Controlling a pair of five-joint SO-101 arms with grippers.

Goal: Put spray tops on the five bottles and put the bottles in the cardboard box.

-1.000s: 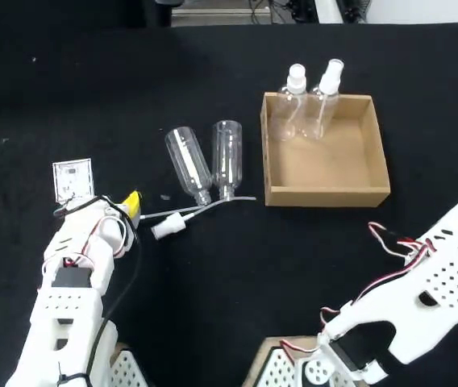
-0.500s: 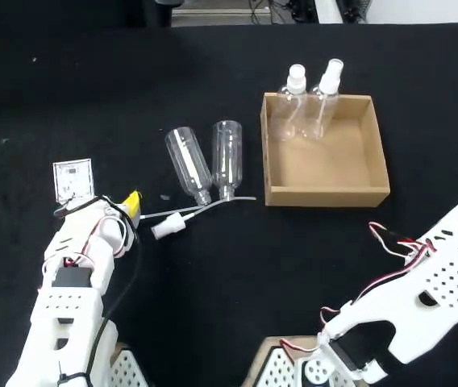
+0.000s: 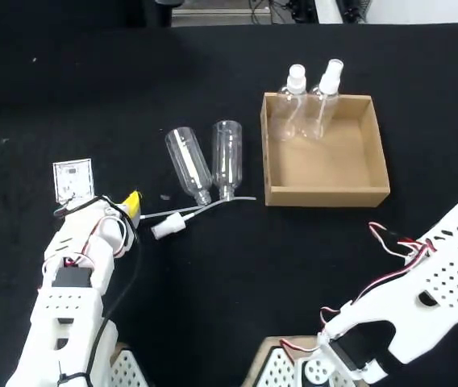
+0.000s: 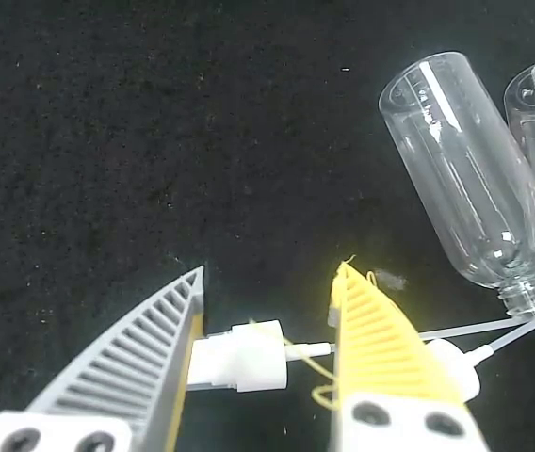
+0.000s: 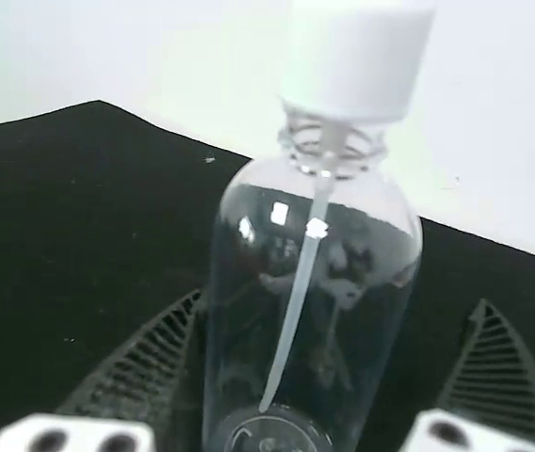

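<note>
Hardly anything has shifted over the last second: the right arm (image 3: 422,298) sits a shade lower in the high view, while the left arm (image 3: 72,282) and every loose item lie as they did

Progress, as I judge it: about half done
- Two boxed bottles (image 3: 293,105), tops fitted, stand in the cardboard box (image 3: 326,196) against its far wall
- A third capped bottle (image 5: 305,282), white top seated and dip tube running down inside, is at my right tool (image 5: 338,301); whether that tool is pinching it or slack around it I cannot tell
- Two open bottles (image 3: 187,165) lie side by side on the tabletop (image 3: 213,306), near the box, necks toward my arms

Left tool (image 4: 271,273): spread, straddling the near spray top (image 4: 239,356). The top's head touches the grey finger (image 4: 145,358) and its thin stem runs to the yellow finger (image 4: 380,367). I read this as bracketed, not yet pinched. The second spray top (image 3: 168,228) lies just past the yellow finger, and both dip tubes trail toward the open necks

Count
- Bottles: five (two boxed, one at the right tool, two open)
- Spray tops: five (three fitted, two loose)
- Box: one
- Camera board (image 3: 72,179): one, on the left arm

Left to do: fit two tops, box three bottles
</note>
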